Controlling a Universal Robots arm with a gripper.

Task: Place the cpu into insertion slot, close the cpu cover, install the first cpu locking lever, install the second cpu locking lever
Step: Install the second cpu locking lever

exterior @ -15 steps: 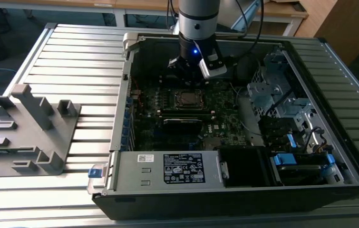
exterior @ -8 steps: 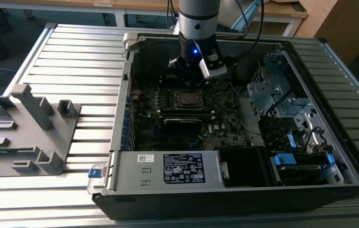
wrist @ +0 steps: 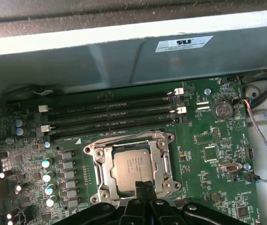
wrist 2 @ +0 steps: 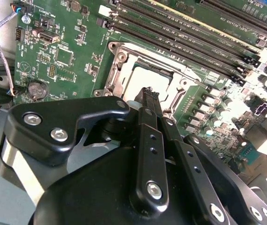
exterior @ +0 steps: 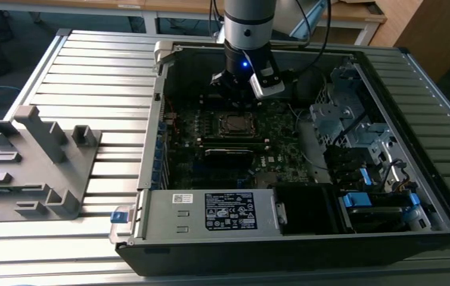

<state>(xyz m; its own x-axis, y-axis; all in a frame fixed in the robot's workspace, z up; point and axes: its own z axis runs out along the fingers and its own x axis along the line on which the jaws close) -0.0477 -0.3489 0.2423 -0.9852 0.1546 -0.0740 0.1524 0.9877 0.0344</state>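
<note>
The exterior view looked down from high up, well back, over the whole open computer case [exterior: 304,196] on the slatted table [exterior: 89,65]. Both wrist views rode close above the motherboard [wrist: 208,140], facing down past the gripper [wrist: 145,185]. All three shared the insertion slot [exterior: 236,123] with its silver rim.

cpu [wrist: 131,165] seated in insertion slot [wrist: 100,161] | cpu cover [wrist: 160,157] closed around it | memory slots [wrist: 110,115] beside socket | gripper [wrist: 143,186] poised at socket edge | motherboard [exterior: 281,155] inside computer case [exterior: 400,119]
</note>
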